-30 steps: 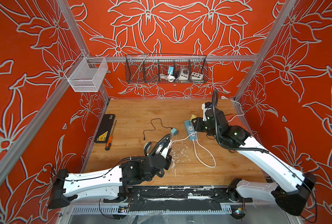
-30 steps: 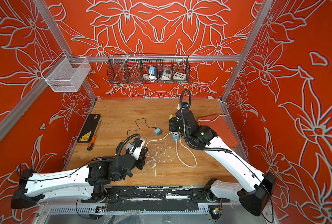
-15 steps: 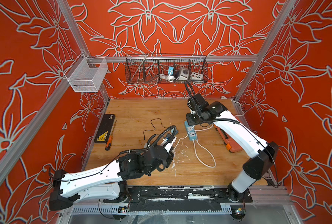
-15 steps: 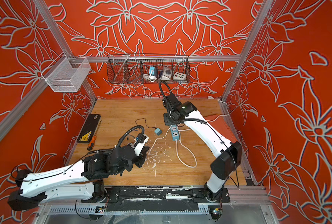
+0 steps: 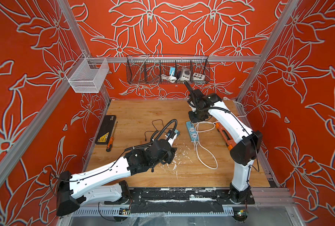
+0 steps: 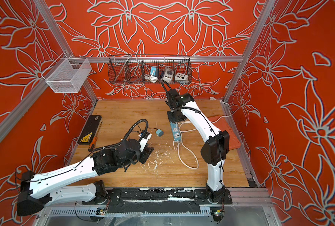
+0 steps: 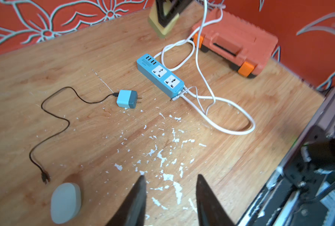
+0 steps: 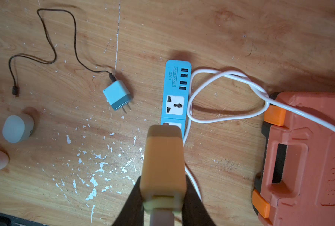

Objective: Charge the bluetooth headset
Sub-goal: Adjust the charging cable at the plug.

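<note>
You're looking at red-orange walls (image 5: 162, 29) patterned with grey-white flower outlines, and a light wood-grain table (image 7: 84, 58) flecked with white. Your power strip (image 7: 159, 77) is light blue with white socket faces. The charger (image 7: 126, 98) is pale blue and teal, on a black cable (image 7: 68, 123). The cord (image 7: 233, 133) is white, the toolcase (image 7: 235, 39) orange-red with brighter orange latches, the block (image 8: 163, 168) yellow-orange and the pod (image 7: 65, 201) pale grey.

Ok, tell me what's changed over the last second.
The right tool, shut on the orange block, came down above the power strip as its arm reared upright. The left tool opened; whether it released anything is unclear. The charger and power strip stayed put.
</note>
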Action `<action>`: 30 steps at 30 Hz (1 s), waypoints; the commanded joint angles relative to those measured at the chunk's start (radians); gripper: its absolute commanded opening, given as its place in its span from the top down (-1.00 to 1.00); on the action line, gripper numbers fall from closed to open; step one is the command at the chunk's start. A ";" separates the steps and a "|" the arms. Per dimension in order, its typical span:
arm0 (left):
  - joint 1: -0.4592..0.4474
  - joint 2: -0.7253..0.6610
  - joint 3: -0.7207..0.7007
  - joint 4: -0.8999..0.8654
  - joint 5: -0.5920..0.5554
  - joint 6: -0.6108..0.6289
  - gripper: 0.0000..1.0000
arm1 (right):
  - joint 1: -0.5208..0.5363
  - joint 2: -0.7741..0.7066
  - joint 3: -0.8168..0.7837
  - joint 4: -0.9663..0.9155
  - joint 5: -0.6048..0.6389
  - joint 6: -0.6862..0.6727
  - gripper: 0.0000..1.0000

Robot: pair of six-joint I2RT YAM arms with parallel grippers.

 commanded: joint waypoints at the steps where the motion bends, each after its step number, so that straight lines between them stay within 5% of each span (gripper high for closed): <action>1: 0.005 -0.007 -0.093 0.208 0.041 -0.031 -0.22 | 0.004 -0.047 -0.016 0.013 -0.040 0.009 0.84; 7: 0.005 0.102 -0.181 0.535 0.029 -0.009 -0.57 | 0.003 -0.114 -0.088 0.085 -0.101 0.047 0.84; 13: 0.001 0.283 -0.140 0.735 0.070 0.004 -0.69 | 0.004 -0.148 -0.131 0.125 -0.110 0.074 0.85; 21: -0.005 0.505 -0.024 0.813 -0.046 0.036 -0.73 | 0.004 -0.168 -0.151 0.160 -0.145 0.099 0.85; 25: -0.006 0.601 0.049 0.803 -0.077 0.050 -0.62 | 0.003 -0.181 -0.164 0.167 -0.145 0.100 0.85; 30: 0.005 0.621 0.063 0.758 -0.084 0.058 0.10 | 0.000 -0.192 -0.170 0.168 -0.115 0.097 0.85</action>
